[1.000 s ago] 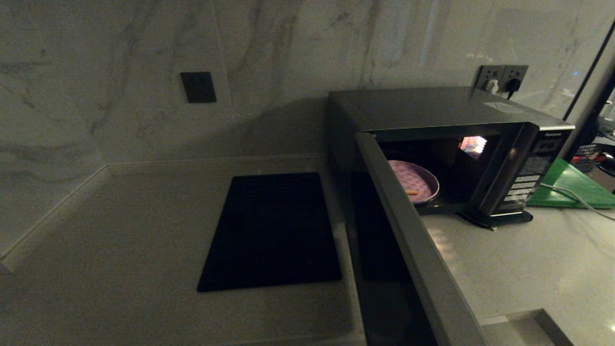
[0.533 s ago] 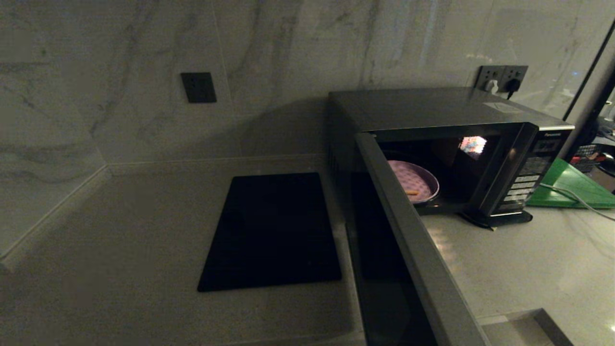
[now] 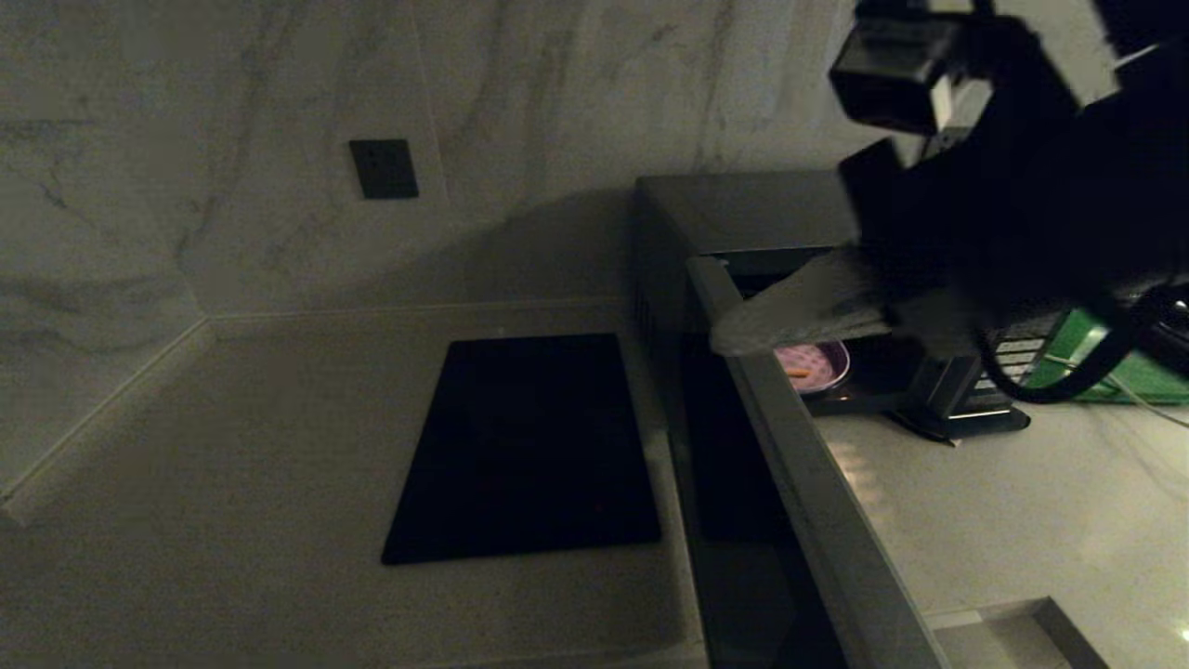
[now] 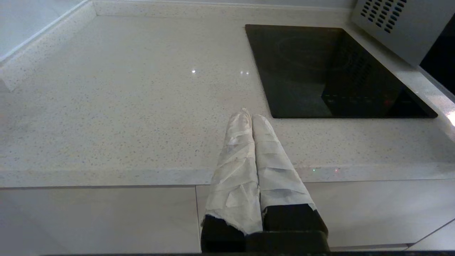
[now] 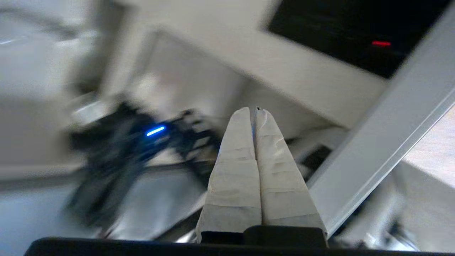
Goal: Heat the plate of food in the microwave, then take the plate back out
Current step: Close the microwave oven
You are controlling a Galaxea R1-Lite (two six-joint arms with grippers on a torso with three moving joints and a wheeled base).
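Plate of food (image 3: pixel 816 364) sits inside the microwave (image 3: pixel 743 209), on the oven floor near the front opening, with an orange stick visible on it. The microwave door (image 3: pixel 817 520) is swung wide open toward us.

What's new: half a second ago we had no arm in the head view; now our right arm has swung in from the upper right, and the right gripper (image 3: pixel 743 333) sits with its wrapped tips at the door's top edge, just above and left of the plate. Its fingers (image 5: pixel 245 167) are pressed together with nothing between them. The right wrist view is smeared, so we judge the arm is moving fast.

Our left gripper (image 4: pixel 249 117) is parked low at the near counter edge, left of the black mat (image 4: pixel 334 71), fingers also together and empty.

Meaning for the task: with the plate inside and the door open, we read this as either a door push or a reach for the plate; we can't tell which.
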